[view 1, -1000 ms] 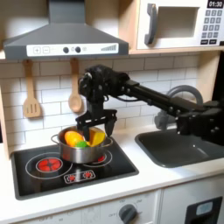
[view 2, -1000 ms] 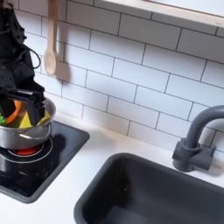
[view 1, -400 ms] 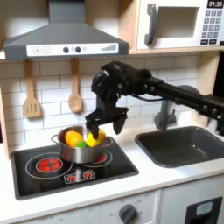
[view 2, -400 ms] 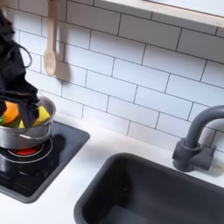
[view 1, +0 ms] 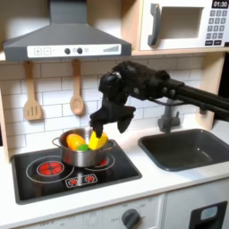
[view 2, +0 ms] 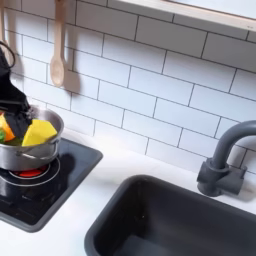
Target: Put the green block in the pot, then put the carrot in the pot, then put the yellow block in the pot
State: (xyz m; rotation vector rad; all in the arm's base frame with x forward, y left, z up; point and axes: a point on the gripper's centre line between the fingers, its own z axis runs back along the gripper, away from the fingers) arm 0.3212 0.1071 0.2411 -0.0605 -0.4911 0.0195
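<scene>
pot [view 1: 82, 152] | holds blocks, carrot | arm bent above, jaws spread

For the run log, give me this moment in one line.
tool: open, above pot rim | pot: on stove | inside: yellow block, carrot, green block

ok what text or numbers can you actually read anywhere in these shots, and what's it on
"01:30": white digits on the microwave display, top right corner in the first exterior view; it reads roughly so, being small.
Microwave keypad: button marks too small to read.
Range hood controls: no legible labels.
Stove front: no legible labels.
Second exterior view: no text.
</scene>
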